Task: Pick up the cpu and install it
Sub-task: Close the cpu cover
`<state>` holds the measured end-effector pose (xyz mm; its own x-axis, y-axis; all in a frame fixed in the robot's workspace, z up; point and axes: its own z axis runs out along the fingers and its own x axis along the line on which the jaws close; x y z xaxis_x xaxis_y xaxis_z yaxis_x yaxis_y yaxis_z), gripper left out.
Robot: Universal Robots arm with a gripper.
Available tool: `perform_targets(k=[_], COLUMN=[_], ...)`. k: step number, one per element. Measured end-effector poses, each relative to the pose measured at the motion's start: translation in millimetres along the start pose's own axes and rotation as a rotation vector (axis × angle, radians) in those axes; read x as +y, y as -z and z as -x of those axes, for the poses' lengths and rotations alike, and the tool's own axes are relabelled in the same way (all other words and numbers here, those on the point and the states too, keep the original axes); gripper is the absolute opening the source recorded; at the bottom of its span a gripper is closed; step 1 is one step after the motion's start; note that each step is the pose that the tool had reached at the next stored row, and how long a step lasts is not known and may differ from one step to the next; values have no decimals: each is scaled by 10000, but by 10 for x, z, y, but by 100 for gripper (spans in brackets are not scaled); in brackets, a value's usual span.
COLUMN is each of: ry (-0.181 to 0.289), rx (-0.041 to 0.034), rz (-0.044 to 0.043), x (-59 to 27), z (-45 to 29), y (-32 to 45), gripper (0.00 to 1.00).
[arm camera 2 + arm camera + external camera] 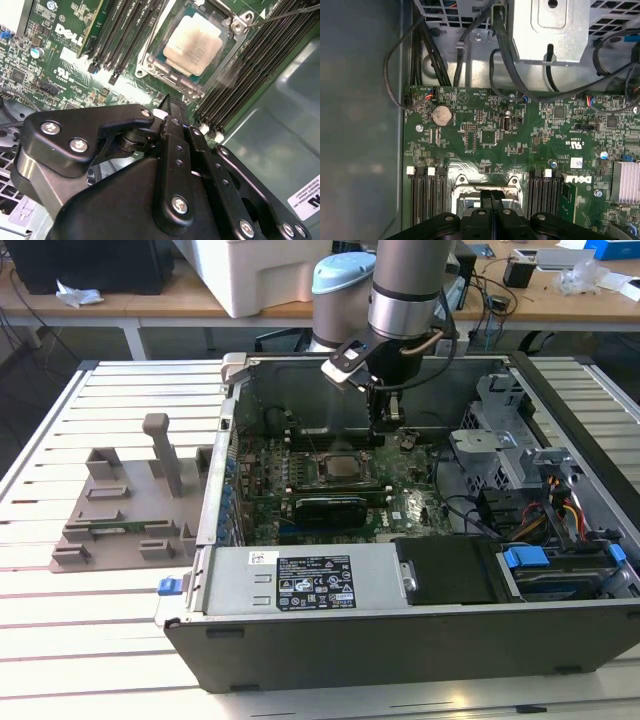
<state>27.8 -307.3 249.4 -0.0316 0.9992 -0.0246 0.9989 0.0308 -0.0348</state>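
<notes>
So the cpu (192, 45) is already lying flat in its socket (144, 69) on the motherboard (540, 150), down inside the open PC case (400, 650). Looks seated to me. The jaws are pinched closed on nothing, hanging just above it. In the exterior view the chip's at their 8 o'clock.

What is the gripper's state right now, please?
Gripper: closed, fingers together, holding nothing; the cpu lies in its socket.
</notes>
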Motion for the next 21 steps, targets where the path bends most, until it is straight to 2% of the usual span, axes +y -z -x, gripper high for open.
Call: perform_targets(k=[10,21], ry=[1,1], rx=[0,0], rz=[0,0], x=[-57,-175], z=[-2,-6], y=[-3,-11], gripper=[11,11])
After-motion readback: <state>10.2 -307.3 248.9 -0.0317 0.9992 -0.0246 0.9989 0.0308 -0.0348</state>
